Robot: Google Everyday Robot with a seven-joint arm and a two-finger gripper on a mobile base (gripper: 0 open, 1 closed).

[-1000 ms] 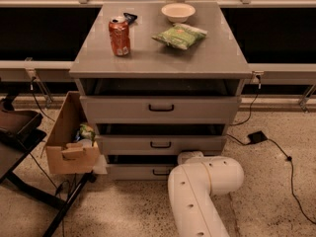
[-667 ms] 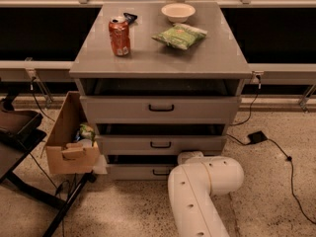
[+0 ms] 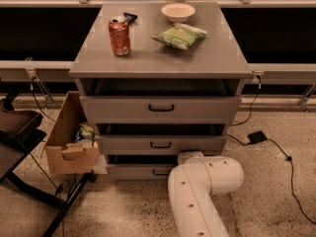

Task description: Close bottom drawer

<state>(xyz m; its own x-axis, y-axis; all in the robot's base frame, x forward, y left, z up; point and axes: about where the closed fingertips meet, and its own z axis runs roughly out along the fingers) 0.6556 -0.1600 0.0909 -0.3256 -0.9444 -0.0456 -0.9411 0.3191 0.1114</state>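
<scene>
The grey cabinet has three drawers. The bottom drawer is the lowest one, with a flat grey front and a small black bar handle. It stands pulled out a little, with a dark gap above its front. My white arm rises from the lower edge and bends toward the drawer's right part. The gripper is at the end of the arm, at the top right of the bottom drawer's front, mostly hidden behind the arm.
An open cardboard box with items stands left of the cabinet. A dark chair frame is at far left. A red can, green bag and bowl sit on top. Black cable and plug lie at right.
</scene>
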